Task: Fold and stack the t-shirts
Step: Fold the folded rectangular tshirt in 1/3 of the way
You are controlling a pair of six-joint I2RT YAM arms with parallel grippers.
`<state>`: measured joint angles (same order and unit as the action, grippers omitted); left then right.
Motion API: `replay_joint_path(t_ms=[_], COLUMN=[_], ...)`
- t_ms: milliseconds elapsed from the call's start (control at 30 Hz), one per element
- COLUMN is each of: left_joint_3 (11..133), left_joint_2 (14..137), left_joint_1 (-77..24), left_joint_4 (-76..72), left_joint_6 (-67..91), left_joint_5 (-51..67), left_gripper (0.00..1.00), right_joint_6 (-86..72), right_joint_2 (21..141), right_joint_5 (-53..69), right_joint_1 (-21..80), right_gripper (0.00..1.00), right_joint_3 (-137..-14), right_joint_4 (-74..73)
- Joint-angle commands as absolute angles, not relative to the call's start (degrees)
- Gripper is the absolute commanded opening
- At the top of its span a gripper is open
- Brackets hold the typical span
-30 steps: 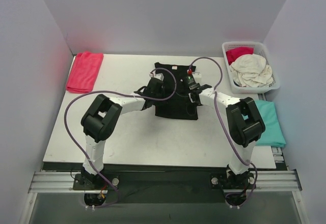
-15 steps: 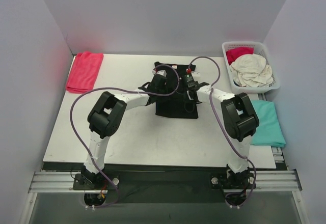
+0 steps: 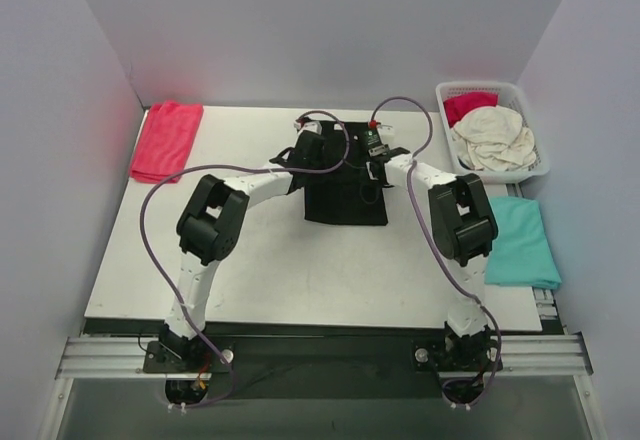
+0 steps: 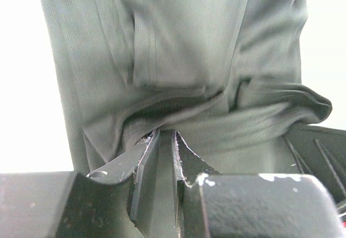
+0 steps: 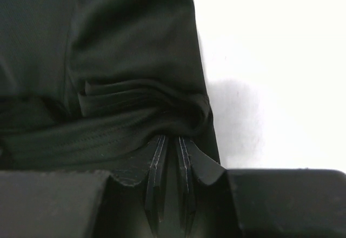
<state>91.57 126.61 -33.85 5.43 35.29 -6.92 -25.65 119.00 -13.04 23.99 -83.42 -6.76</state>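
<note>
Evenly does it: left gripper (image 4: 165,136) and right gripper (image 5: 171,138), each nearly closed, pinch the black shirt (image 3: 345,198) at upper centre; lay both corners down together, edges aligned.

A white table (image 3: 300,270) fills the workspace, enclosed by pale grey walls (image 3: 320,30) at the back and on both sides. A white plastic lattice basket (image 3: 478,85) stands at its far right corner. A metal rail (image 3: 320,352) runs along the near edge.
</note>
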Motion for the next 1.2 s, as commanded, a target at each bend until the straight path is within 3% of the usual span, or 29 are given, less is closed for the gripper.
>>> replay_joint_path(t_ms=[0,433,633,800,867,1033,1167], left_joint_3=[97.02,107.23,99.17,94.05,92.56,91.14,88.16], left_joint_2=[127.87,135.26,129.74,123.68,122.26,117.69,113.21], left_joint_1=[-32.96,-30.5,-28.57,-28.48,-28.56,-28.83,-30.4], left_joint_4=[4.31,-4.91,-17.63,-20.92,-19.34,-5.83,0.69], left_joint_6=[33.4,31.2,31.38,29.01,28.65,31.63,34.19], left_joint_5=[-9.14,-10.98,-10.73,-9.06,-8.7,-10.98,-10.29], left_gripper=[0.26,0.26,0.26,0.28,0.29,0.29,0.3], right_joint_6=[-24.79,-25.49,-25.58,-25.75,-26.01,-26.28,-26.63], right_joint_2=[120.32,131.21,132.1,128.68,125.69,120.69,117.6], right_joint_5=[-15.29,-9.24,-7.65,-9.49,-9.67,-9.14,-10.02], right_joint_1=[23.12,18.72,17.23,16.7,16.52,16.52,16.44], right_gripper=[0.13,0.11,0.11,0.1,0.15,0.38,0.44], right_joint_3=[-88.84,-106.6,-109.86,-104.44,-101.79,-96.7,-92.82], right_joint_4=[-7.82,-8.0,-7.82,-6.6,-5.02,-5.36,-5.36])
